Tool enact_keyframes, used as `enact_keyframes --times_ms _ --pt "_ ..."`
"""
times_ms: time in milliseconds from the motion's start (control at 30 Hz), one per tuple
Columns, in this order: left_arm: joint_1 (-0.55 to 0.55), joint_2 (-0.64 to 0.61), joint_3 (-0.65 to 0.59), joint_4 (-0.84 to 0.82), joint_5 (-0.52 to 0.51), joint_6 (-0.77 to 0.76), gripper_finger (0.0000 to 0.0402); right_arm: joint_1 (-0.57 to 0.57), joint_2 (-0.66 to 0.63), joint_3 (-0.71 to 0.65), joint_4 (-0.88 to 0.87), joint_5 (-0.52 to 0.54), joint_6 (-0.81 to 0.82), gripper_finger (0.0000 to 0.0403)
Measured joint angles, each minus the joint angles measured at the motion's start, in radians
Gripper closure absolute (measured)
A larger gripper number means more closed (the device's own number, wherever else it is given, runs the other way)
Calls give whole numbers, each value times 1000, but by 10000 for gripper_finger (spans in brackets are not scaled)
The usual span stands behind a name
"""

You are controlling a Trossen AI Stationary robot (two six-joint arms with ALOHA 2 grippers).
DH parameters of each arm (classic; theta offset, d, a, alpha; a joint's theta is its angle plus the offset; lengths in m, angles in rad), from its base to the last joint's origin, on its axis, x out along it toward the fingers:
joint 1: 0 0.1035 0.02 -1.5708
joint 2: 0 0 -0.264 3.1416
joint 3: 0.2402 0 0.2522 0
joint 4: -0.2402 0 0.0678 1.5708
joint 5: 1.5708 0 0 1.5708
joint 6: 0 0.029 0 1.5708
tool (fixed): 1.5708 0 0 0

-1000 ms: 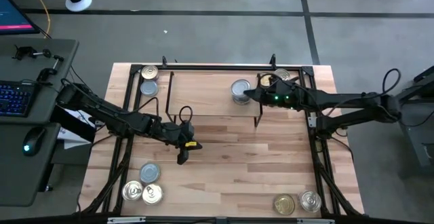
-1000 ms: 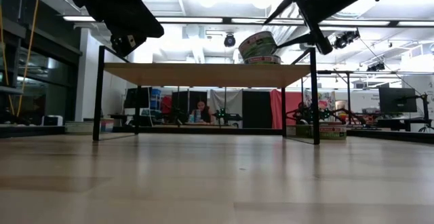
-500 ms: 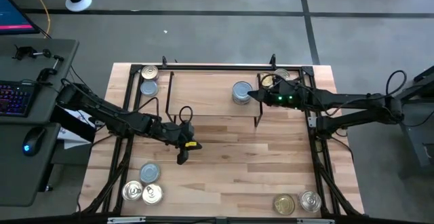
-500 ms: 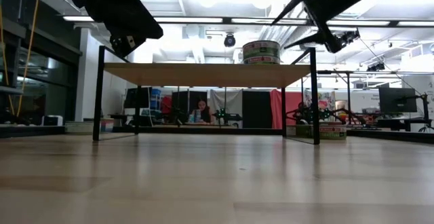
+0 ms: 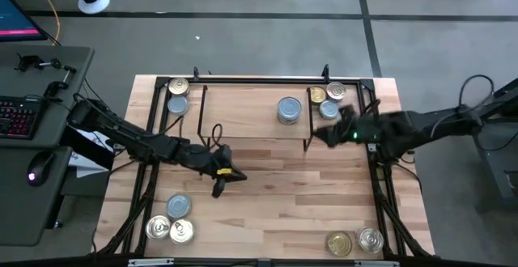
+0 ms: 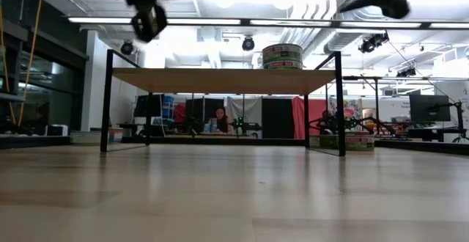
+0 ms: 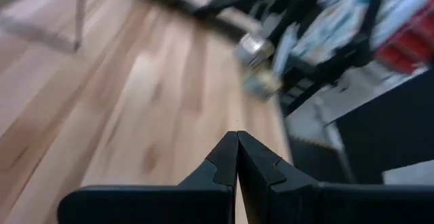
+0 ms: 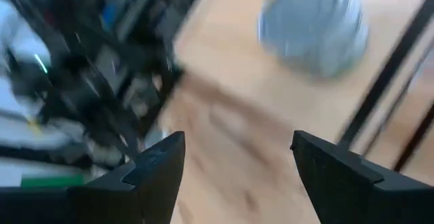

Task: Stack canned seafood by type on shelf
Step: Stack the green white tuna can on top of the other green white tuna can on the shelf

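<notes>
At the lower edge of the high view, small flat round metal tins lie on the butcher-block wooden tabletop (image 5: 267, 218). A pale-blue-topped tin with two gold and silver ones (image 5: 171, 221) sits at lower left, and a gold and silver pair (image 5: 354, 241) sits at lower right.

Above these, left of centre, the left gripper (image 5: 229, 175) hangs over bare wood. Its fingers (image 7: 227, 157) are pressed together on nothing.

Further up, the low light-wood shelf on thin black wire legs (image 5: 243, 109) crosses the upper middle. On its right part stands a stack of two pale-blue tins (image 5: 288, 109); the low view shows one squarely on the other.

Just right of the shelf's right edge the right gripper (image 5: 324, 135) has its fingers (image 8: 157, 170) spread wide and empty.

Beyond it, at upper right, two tins (image 5: 322, 102) rest on the table beside the shelf, with another (image 5: 337, 90) behind them. Two more tins (image 5: 178, 95) lie at upper left.

Such tins are probably rigid, dense for their size and smooth-sided, so slippery. Their low wall leaves little to grip, so I would close the fingers across the full width at mid-wall and keep the tin level.
</notes>
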Motion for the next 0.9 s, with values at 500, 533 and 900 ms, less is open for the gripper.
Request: enact_keyframes --times_ms 500,533,900 --pt "28 -5 69 134 2 26 402 369 33 -77 -736 86 925 139" --pt "33 -5 75 133 2 26 402 346 18 -77 -793 126 957 139" --pt "93 -5 91 155 0 -6 401 -287 -74 -77 -617 89 420 139"
